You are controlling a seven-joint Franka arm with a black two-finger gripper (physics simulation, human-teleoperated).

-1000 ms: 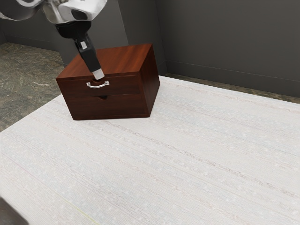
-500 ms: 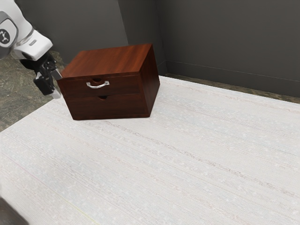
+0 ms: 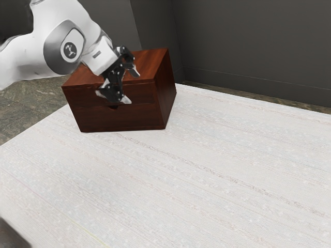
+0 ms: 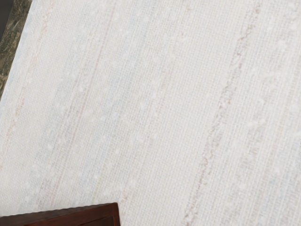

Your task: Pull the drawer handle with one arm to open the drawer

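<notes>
Black two-finger gripper [image 3: 116, 88] hangs right in front of the red-brown wooden drawer box [image 3: 150, 67] at the far corner of the white table [image 3: 207, 170] (handle just behind it, I guess). The jaws are open.

White table [image 4: 164, 103], wooden cabinet [image 4: 70, 215] corner

No word, number or brand name can be read anywhere. The one sign is a small dark emblem [image 3: 71, 50] on the grey round cap of the arm [image 3: 31, 59] at its joint. It is a curved logo-like mark, not letters, and too small to make out further.
</notes>
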